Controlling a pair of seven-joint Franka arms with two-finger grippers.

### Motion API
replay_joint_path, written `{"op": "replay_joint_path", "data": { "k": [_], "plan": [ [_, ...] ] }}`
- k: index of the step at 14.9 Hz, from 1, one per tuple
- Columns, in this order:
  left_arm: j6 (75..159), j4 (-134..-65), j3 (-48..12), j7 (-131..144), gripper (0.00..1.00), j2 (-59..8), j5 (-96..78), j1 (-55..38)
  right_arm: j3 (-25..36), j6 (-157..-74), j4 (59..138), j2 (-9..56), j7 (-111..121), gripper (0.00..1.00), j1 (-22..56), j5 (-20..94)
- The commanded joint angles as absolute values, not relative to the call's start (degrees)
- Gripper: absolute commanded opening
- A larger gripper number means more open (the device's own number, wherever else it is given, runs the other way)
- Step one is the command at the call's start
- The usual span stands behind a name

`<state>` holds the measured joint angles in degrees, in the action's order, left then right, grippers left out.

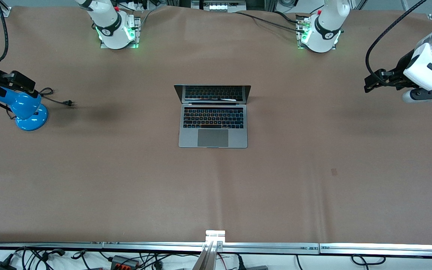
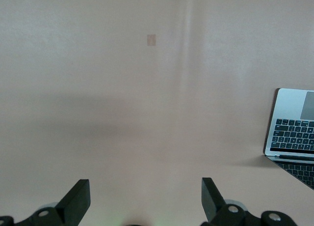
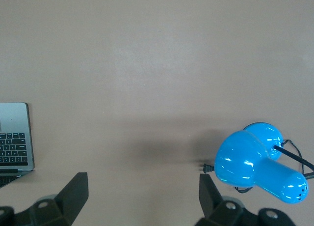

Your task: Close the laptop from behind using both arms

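Grey laptop (image 1: 213, 117) sits open at table (image 1: 313, 187) centre, lid upright. Left end effector (image 1: 369, 84) at 3 o'clock and right end effector (image 1: 21, 80) at 9 o'clock, over a blue lamp (image 1: 26, 110), hover released, apparently staged for approach.

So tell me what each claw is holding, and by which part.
Nothing is held. The left claw and right claw are both open, the left over bare table and the right over the blue lamp.
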<state>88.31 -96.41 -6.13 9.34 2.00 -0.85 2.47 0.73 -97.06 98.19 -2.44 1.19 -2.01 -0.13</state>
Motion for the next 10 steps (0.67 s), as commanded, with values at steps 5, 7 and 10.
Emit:
{"op": "replay_joint_path", "data": {
  "k": [5,7,10],
  "plan": [
    [87.9,-95.5,-6.1,8.3,1.00,1.4,-1.2,1.9,0.1,-97.2,98.2,-2.5,2.3,1.00,-2.8,-0.1],
    [87.5,-95.5,-6.1,8.3,1.00,0.8,-1.2,2.0,0.1,-97.2,98.2,-2.4,1.9,1.00,-2.7,-0.1],
    [85.8,-95.5,-6.2,9.2,0.32,0.9,-1.4,1.9,0.1,-96.9,98.2,-2.3,1.8,0.42,-2.6,-0.1]
  ]
}}
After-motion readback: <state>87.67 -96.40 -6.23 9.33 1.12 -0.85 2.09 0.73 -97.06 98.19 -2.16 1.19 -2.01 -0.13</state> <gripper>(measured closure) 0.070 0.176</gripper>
